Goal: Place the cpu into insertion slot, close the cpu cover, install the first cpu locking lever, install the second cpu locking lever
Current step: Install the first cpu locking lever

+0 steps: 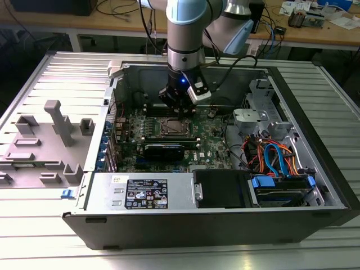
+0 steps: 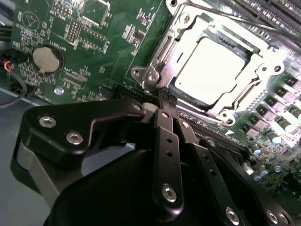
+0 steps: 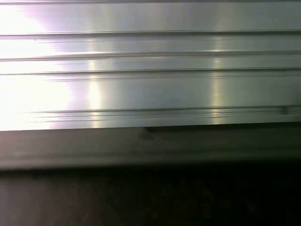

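Cpu [image 2: 209, 68] seated, cpu cover [image 2: 183, 28] down. Gripper [image 2: 165, 96] — fingers pinched together, empty — meets the socket corner (lever side). Pressing squarely seems wise.

cpu cover [image 2: 263, 61] not in first wrist view, which is blurred

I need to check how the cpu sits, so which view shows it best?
The second wrist view: the cpu appears large, its silver top framed by the cpu cover, with the gripper shut at the frame's corner. The exterior view shows it as a small square below the gripper.
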{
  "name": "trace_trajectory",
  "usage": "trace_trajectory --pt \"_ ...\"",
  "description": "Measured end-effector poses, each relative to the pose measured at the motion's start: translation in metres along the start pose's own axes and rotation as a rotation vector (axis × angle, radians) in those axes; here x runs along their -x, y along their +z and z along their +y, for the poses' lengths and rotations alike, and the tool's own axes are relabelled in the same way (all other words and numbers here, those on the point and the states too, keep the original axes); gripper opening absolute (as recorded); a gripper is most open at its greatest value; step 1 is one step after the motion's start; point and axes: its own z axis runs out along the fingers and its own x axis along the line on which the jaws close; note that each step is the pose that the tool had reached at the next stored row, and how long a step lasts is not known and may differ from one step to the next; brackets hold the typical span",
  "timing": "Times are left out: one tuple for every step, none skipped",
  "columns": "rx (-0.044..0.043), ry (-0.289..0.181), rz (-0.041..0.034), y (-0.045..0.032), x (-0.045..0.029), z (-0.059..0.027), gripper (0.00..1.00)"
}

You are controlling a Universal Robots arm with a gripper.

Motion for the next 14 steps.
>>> trace_trajectory --pt "-0.0012 0.000 0.0005 -0.0019 0.0000 -0.0001 0.11" --pt "-0.0025 0.000 0.0009 -0.0054 0.0000 -0.0003 0.11" --pt "-0.0040 0.000 0.0010 -0.0092 0.0002 -0.0003 0.11" --pt "-0.0052 0.000 0.0010 -0.0113 0.0002 -0.0003 0.11" --pt "-0.0064 0.000 0.0010 -0.0128 0.0003 -0.0003 0.11" --pt "-0.0084 0.000 0.0008 -0.0139 0.0003 -0.0007 0.11" --pt "-0.0135 0.000 0.0007 -0.0139 0.0003 -0.0019 0.11" --pt "-0.0155 -0.001 0.0008 -0.0140 0.0004 -0.0032 0.11" --pt "-0.0169 -0.001 0.0007 -0.0140 0.0004 -0.0041 0.11" --pt "-0.0170 -0.003 0.0007 -0.0140 0.0004 -0.0053 0.11" --pt "-0.0164 -0.019 0.0007 -0.0140 0.0005 -0.0070 0.11" --pt "-0.0164 -0.022 0.0008 -0.0140 0.0005 -0.0071 0.11" --pt "-0.0165 -0.022 0.0008 -0.0141 0.0005 -0.0072 0.11" --pt "-0.0164 -0.022 0.0008 -0.0140 0.0005 -0.0072 0.11"
